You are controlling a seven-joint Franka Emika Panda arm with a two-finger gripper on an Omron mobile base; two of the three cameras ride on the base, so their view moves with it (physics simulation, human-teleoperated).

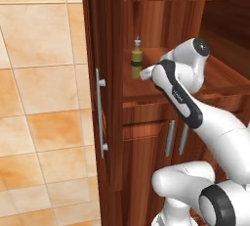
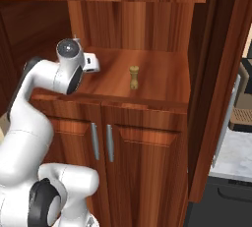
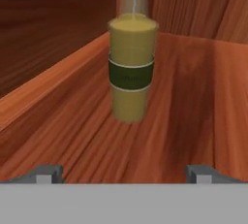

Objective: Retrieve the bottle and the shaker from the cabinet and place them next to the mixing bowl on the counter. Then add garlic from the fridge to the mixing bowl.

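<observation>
Wooden cabinet (image 1: 110,122) shelf, doors open, bottle (image 3: 131,58) upright ahead of the gripper (image 3: 125,173).
Bottle's long axis runs vertical, cap at 12 o'clock; shaker (image 2: 133,77) stands upright well apart on the same shelf. Gripper fingers spread wide, touching nothing, bottle centred beyond them.

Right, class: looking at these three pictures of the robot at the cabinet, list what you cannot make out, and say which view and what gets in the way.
- Bottle cap: cut off by the top edge of the hand view.
- Bottle label: too blurred to read in the hand view; too small in the left base view.
- Bottle in the right base view: hidden behind the robot's wrist.
- Gripper: its fingers are too small to make out clearly in both base views.
- Shaker: too small in the right base view to show markings.
</observation>
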